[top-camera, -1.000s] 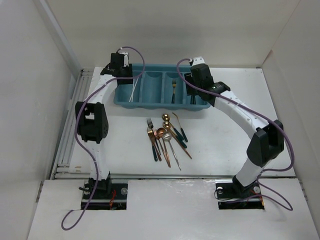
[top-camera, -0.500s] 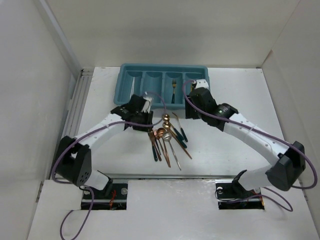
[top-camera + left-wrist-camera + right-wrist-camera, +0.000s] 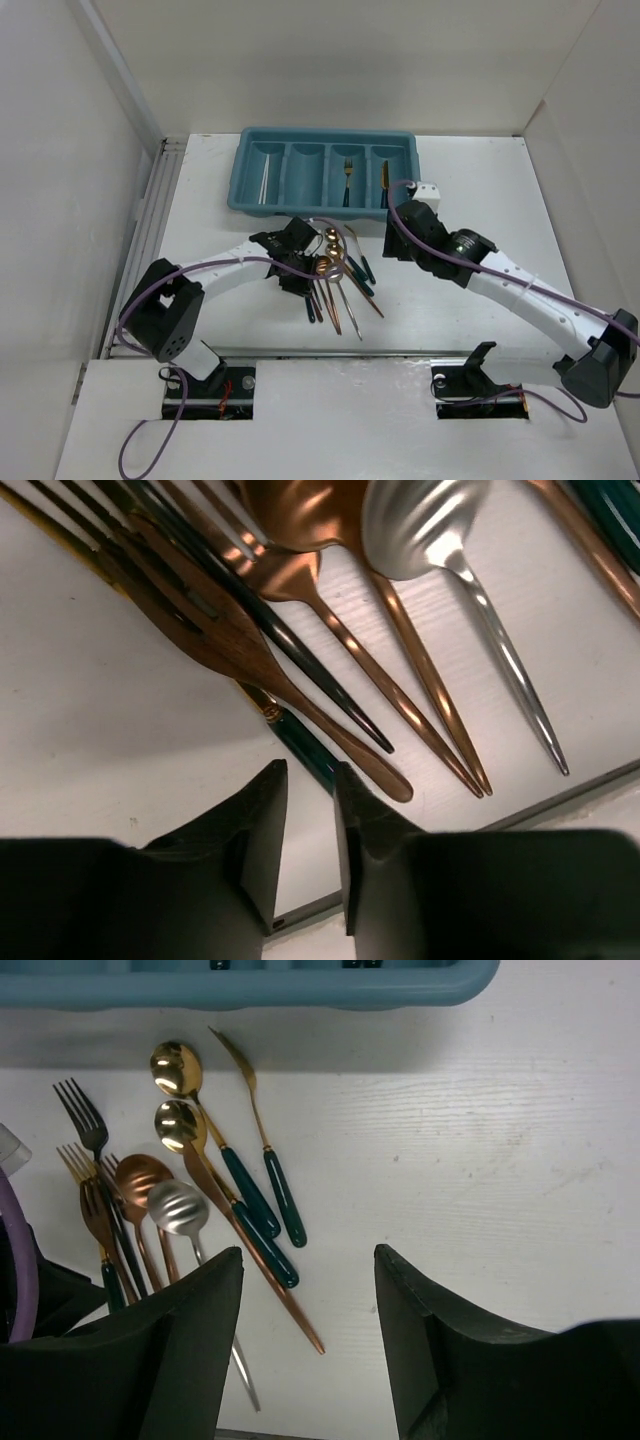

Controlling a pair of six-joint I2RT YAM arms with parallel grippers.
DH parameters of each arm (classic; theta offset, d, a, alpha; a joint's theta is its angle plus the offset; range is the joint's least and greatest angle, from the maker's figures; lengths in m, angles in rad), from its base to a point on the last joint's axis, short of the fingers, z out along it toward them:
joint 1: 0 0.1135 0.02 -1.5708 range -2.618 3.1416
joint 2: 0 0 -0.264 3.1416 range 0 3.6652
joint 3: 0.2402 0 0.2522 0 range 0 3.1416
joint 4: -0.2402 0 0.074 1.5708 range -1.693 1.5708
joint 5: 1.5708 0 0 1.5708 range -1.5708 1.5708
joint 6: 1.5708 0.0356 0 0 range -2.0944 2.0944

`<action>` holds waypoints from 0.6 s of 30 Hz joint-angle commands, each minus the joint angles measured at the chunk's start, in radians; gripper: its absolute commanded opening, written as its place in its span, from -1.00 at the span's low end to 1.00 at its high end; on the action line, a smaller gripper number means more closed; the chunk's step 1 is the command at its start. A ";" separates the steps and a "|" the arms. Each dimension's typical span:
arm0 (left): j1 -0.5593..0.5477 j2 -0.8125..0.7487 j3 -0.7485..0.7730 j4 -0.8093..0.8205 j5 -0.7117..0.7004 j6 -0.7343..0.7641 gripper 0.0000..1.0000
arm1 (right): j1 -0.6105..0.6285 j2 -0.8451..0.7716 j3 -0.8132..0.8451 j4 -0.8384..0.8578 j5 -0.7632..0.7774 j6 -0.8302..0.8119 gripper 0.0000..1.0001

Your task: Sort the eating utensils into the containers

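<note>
Both arms are back from the tray (image 3: 325,135) and now sit low over the table (image 3: 480,180), either side of the pile (image 3: 335,275). The tray has gained white chopsticks (image 3: 264,182) in its leftmost compartment and a gold piece (image 3: 384,180) in its rightmost, so two drops are done and most utensils are still loose. The right gripper (image 3: 308,1252) hangs wide apart, empty, just right of the pile. The left gripper (image 3: 308,775) is narrowing around a dark green handle (image 3: 305,748); I can't tell if it pinches yet.
</note>
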 commanded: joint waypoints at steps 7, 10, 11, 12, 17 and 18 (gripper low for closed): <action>0.003 0.061 -0.008 -0.017 -0.035 -0.059 -0.72 | 0.006 -0.087 -0.058 -0.029 0.069 0.033 0.21; 0.003 0.061 -0.030 0.006 -0.035 -0.059 -0.69 | 0.006 -0.114 -0.069 -0.051 0.079 0.052 0.21; 0.003 0.070 -0.030 0.015 -0.035 -0.059 -0.66 | 0.006 -0.115 -0.079 -0.061 0.080 0.052 0.21; 0.003 0.070 -0.030 0.015 -0.035 -0.059 -0.64 | 0.006 -0.128 -0.080 -0.061 0.092 0.062 0.21; 0.003 0.119 -0.030 0.006 -0.064 -0.068 -0.52 | 0.006 -0.161 -0.080 -0.094 0.121 0.063 0.21; 0.003 0.133 -0.019 0.006 -0.078 -0.068 -0.47 | 0.006 -0.161 -0.080 -0.103 0.130 0.063 0.21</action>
